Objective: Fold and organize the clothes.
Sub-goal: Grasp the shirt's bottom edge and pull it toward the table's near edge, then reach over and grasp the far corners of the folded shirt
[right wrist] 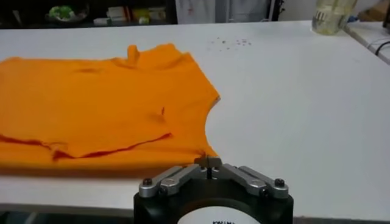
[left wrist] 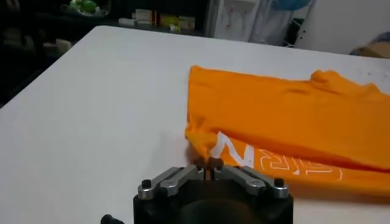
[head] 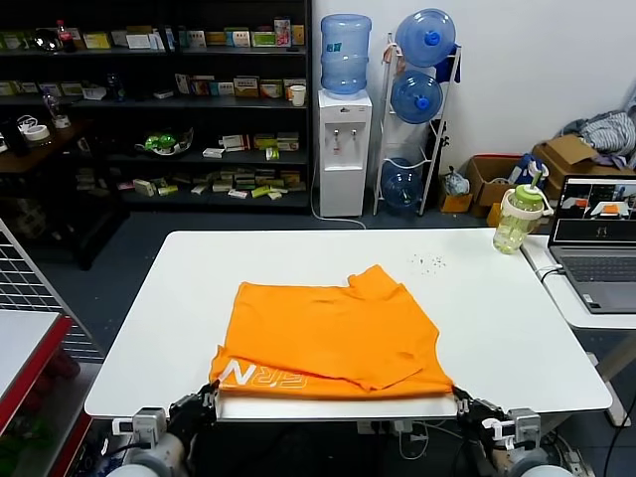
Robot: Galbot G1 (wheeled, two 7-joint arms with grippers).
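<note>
The orange T-shirt [head: 333, 338] lies folded on the white table [head: 497, 308], with white lettering on its near left edge. It also shows in the left wrist view [left wrist: 286, 122] and the right wrist view [right wrist: 97, 103]. My left gripper [head: 204, 399] is at the table's front edge, and its fingers [left wrist: 207, 163] are shut on the shirt's near left corner. My right gripper [head: 463, 401] is at the near right corner, and its fingers [right wrist: 208, 162] are shut on that corner's tip. Both corners are held slightly above the table.
A green-lidded bottle [head: 519, 217] stands at the table's far right corner. A laptop [head: 596, 238] sits on a side table to the right. A water dispenser [head: 343, 149], bottle rack [head: 419, 99] and shelves [head: 149, 99] stand behind. A red-edged cart [head: 25, 348] is on the left.
</note>
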